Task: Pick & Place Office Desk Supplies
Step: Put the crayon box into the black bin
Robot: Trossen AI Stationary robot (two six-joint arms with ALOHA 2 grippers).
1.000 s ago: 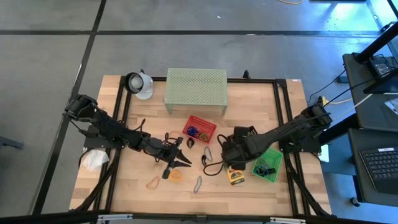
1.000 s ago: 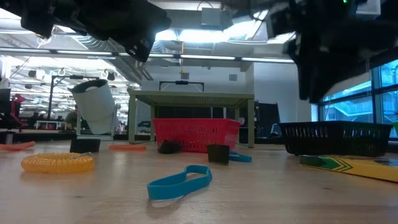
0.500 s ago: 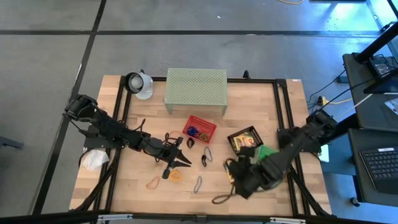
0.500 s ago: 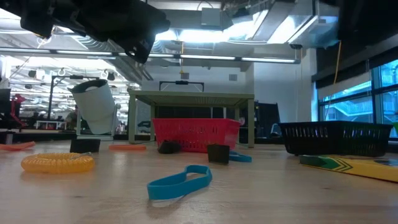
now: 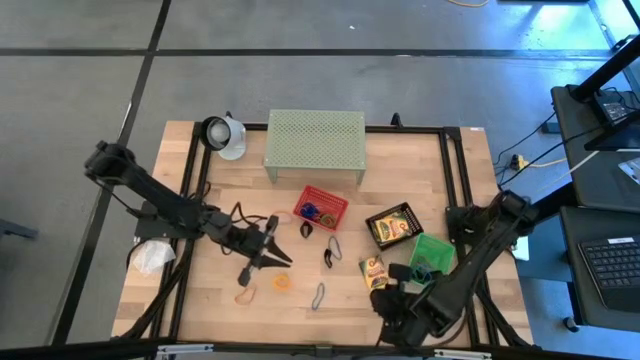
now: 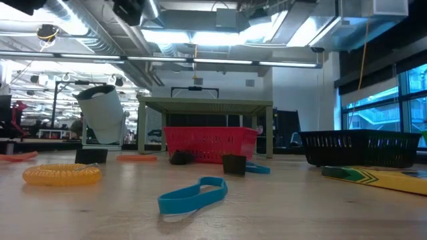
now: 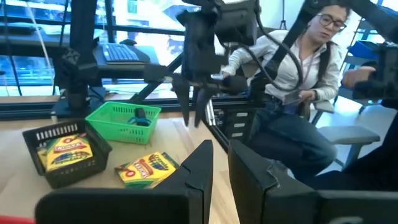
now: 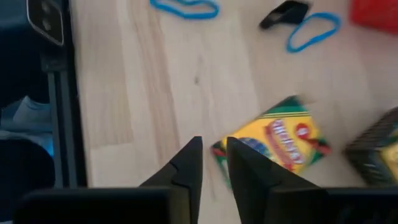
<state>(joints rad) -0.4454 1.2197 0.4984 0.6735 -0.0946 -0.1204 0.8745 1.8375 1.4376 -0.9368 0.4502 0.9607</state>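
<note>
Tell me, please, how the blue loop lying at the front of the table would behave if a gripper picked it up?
The blue loop looks like a thin flat band lying partly twisted, so it would probably flop and stretch rather than hold shape. It seems light, so a push would likely slide it across the wooden table. Lying so low, it may be awkward to pinch.
</note>
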